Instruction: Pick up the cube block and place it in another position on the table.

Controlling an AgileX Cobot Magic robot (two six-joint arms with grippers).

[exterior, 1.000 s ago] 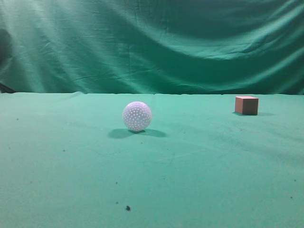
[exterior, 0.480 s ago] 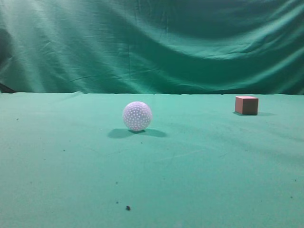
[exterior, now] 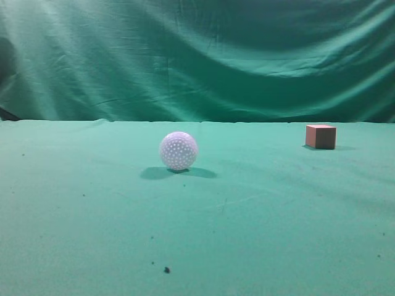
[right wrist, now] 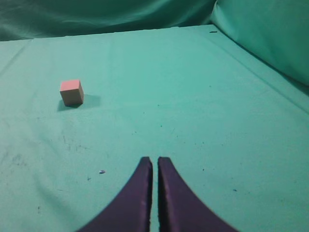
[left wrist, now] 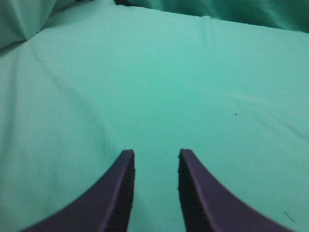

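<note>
The cube block [exterior: 320, 136], reddish-brown with a pinkish top, sits on the green table [exterior: 259, 216] at the far right in the exterior view. In the right wrist view it [right wrist: 71, 92] lies far ahead and to the left of my right gripper [right wrist: 155, 159], which is shut and empty. My left gripper [left wrist: 155, 152] is open and empty over bare green cloth. Neither gripper shows in the exterior view.
A pale lilac ball with white dots rests near the middle of the table, well left of the cube. A wrinkled green backdrop [exterior: 197, 55] hangs behind the table. Dark specks [exterior: 166, 269] dot the front cloth.
</note>
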